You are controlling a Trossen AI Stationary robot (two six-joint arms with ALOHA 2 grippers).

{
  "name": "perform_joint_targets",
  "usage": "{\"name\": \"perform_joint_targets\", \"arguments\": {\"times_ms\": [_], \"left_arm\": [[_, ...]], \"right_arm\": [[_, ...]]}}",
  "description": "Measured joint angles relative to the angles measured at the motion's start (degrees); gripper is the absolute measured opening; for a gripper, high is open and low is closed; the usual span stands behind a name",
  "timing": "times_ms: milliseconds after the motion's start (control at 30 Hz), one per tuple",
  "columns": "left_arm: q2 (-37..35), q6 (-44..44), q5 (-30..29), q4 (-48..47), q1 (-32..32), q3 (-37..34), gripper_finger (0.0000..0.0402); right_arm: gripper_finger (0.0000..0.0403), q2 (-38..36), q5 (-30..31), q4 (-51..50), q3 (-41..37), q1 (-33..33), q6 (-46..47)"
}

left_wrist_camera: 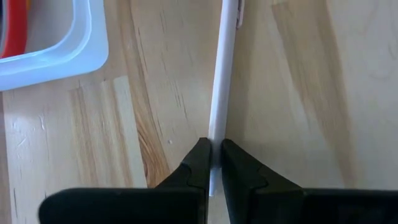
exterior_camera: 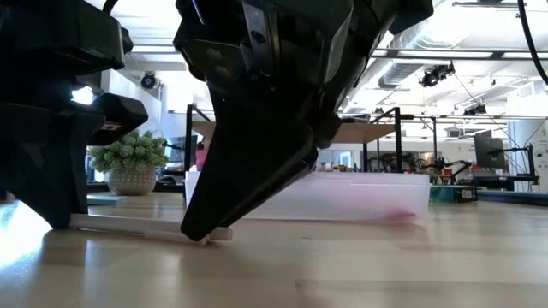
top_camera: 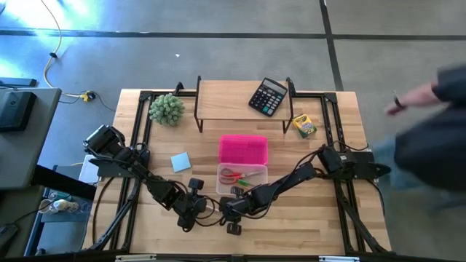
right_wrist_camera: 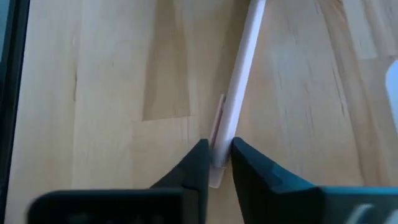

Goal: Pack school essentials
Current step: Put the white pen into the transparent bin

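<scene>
A thin white pen (exterior_camera: 145, 228) lies on the table near its near edge, between my two grippers. My left gripper (left_wrist_camera: 214, 155) is shut on one end of it, and my right gripper (right_wrist_camera: 219, 155) is shut on the other end, where the clip is. In the high view both grippers (top_camera: 195, 207) (top_camera: 231, 212) sit low, just in front of the clear box (top_camera: 242, 177). That box holds the red-handled scissors (top_camera: 231, 175) and a small green piece (top_camera: 251, 175). The light-blue notepad (top_camera: 180, 161) and the crayon box (top_camera: 303, 126) lie flat on the table. My left gripper pinches the pen's plain end (left_wrist_camera: 216, 140) between its two fingers, which come slanting down from the table's left and lie along the pen. The pen rests on the table. My right gripper pinches the pen's clip end (right_wrist_camera: 222, 134) between its two fingers, coming slanting down from the table's right, along the pen. The finger (exterior_camera: 205, 224) reaches the tabletop there.
A pink lid (top_camera: 243, 149) stands behind the clear box. The black calculator (top_camera: 268, 96) sits on a wooden shelf (top_camera: 226, 94) at the far side, and the fuzzy plant ball (top_camera: 167, 109) stands far left. A person (top_camera: 429, 124) moves beside the table's right edge.
</scene>
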Motion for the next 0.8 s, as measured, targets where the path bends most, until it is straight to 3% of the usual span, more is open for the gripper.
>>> {"name": "perform_joint_targets", "arguments": {"times_ms": [167,800], "left_arm": [[0.00,-0.07,0.15,0.60,-0.02,0.00,0.0014],[-0.11,-0.25,-0.31,1.70,-1.07,0.07,0.0012]], "right_arm": [[0.0009,-0.06,-0.10,-0.22,-0.02,0.00,0.28],[0.0018,0.17,0.15,-0.19,1.40,0.83,0.28]]}}
